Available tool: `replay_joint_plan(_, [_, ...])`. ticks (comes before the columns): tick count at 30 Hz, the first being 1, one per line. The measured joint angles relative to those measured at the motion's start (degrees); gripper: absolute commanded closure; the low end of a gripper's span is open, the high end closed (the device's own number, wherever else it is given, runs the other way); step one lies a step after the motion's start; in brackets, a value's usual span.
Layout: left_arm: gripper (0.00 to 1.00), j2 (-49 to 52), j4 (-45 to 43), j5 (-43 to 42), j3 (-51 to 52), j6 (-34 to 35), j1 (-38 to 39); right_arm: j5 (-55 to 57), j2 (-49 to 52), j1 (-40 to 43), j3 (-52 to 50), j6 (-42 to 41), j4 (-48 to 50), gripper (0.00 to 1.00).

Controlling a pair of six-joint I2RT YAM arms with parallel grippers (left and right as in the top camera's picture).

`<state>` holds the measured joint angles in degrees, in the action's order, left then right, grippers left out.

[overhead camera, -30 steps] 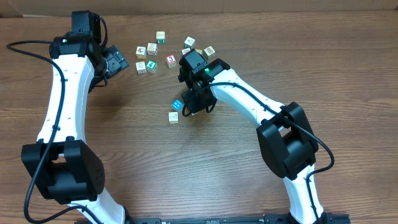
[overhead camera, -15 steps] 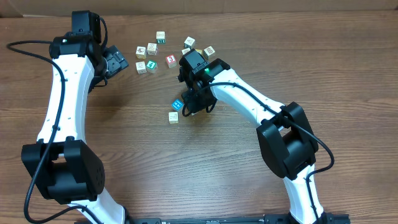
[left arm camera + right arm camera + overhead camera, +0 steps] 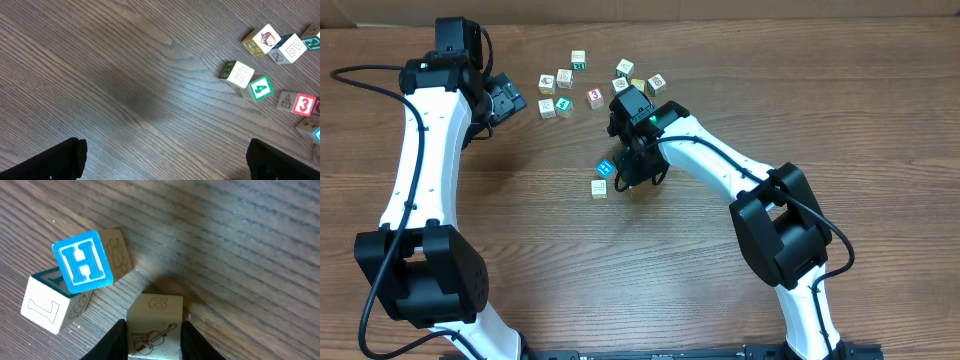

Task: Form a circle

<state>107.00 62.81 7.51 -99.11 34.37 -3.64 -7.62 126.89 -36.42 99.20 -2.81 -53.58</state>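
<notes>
Our right claw [image 3: 154,337] is shut partway on a violin cube [image 3: 155,325]. It is just beside the blue H cube [image 3: 82,262] and the L cube [image 3: 44,309]. These cubes sit near the middle of the surface [image 3: 620,280]. Our left claw [image 3: 165,160] is wide open near the far edge and holds nothing.

The overhead view looks straight down from high up, taking in the whole surface [image 3: 570,270]. The left wrist view looks down from some height at scattered cubes [image 3: 261,88] — the right wrist view sits close over the blue "H" cube [image 3: 82,262], also seen overhead.
</notes>
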Motion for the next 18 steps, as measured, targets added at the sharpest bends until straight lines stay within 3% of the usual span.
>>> replay_joint_plan(18, [0.00,0.0,0.0,0.0,0.0,0.0,0.0,1.2,0.0,-2.1,0.0,0.0,1.6,0.69])
